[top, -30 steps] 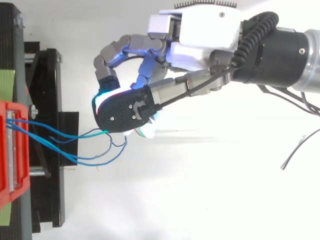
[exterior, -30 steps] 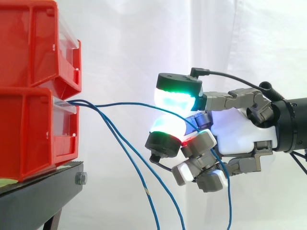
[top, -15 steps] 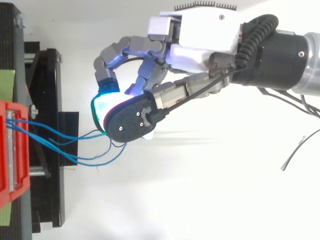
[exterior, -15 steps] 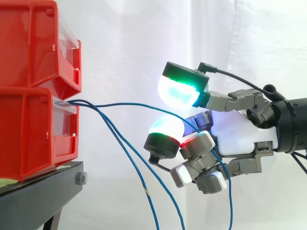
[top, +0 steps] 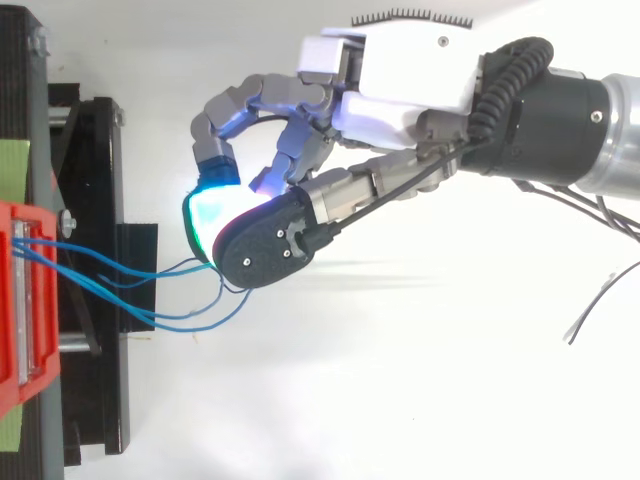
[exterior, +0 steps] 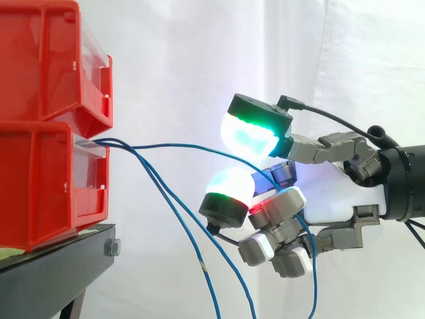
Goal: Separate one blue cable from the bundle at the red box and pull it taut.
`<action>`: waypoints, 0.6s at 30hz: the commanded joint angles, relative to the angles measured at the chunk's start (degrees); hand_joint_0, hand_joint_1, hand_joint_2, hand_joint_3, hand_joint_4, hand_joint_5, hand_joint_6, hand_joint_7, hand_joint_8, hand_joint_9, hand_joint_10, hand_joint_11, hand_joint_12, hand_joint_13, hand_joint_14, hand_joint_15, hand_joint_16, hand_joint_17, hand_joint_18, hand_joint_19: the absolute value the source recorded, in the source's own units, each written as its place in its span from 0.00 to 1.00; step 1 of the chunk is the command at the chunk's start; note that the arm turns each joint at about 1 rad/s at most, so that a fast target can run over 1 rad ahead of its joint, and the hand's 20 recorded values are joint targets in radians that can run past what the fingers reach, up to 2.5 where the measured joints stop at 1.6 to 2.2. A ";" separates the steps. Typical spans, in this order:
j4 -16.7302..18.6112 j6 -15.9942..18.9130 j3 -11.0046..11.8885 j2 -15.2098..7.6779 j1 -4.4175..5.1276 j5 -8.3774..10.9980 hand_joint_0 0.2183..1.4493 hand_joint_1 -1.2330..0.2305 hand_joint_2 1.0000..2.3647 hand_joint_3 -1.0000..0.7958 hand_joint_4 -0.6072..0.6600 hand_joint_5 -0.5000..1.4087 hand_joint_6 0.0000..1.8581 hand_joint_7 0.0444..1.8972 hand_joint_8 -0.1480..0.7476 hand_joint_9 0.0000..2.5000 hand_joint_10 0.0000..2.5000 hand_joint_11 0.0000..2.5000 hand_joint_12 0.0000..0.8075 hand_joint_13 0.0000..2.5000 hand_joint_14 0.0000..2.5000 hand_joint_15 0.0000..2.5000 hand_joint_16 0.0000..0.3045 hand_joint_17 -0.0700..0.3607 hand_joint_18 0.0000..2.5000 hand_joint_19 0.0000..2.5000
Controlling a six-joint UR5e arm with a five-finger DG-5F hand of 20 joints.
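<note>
Blue cable [exterior: 179,144] runs from red box [exterior: 46,179] into the hand [exterior: 332,194]; grip cannot be told.

Stand: a black stand [exterior: 60,266] is sitting at 7 o'clock in the side view, its top edge sloping up toward 3 o'clock; from above, its frame [top: 100,180] is running along 9 o'clock.
Lower bin: a red bin [exterior: 46,179] is resting directly on the stand's top, its open front facing 3 o'clock.
Upper bin: a second red bin [exterior: 46,60] is sitting stacked on the lower one, at 10 o'clock in the side view.
Strip: a green strip [exterior: 10,251] is lying on the stand under the lower bin.
Bolt: a grey bolt [exterior: 112,248] is sticking out of the stand's end, at 4 o'clock from the lower bin.
</note>
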 commanded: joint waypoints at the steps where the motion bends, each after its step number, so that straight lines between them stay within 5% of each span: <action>1: 0.10 -0.21 -0.02 -0.03 0.05 0.01 0.22 0.37 0.00 0.28 0.70 0.14 0.45 0.62 0.61 0.45 0.00 0.62 0.60 0.47 0.01 0.41 0.22 0.51 0.47 0.31; 18: 2.03 -5.57 -0.02 -0.03 0.75 0.01 0.22 0.38 0.00 0.28 0.70 0.14 0.45 0.61 0.61 0.45 0.04 0.70 0.59 0.51 0.01 0.50 0.22 0.51 0.47 0.32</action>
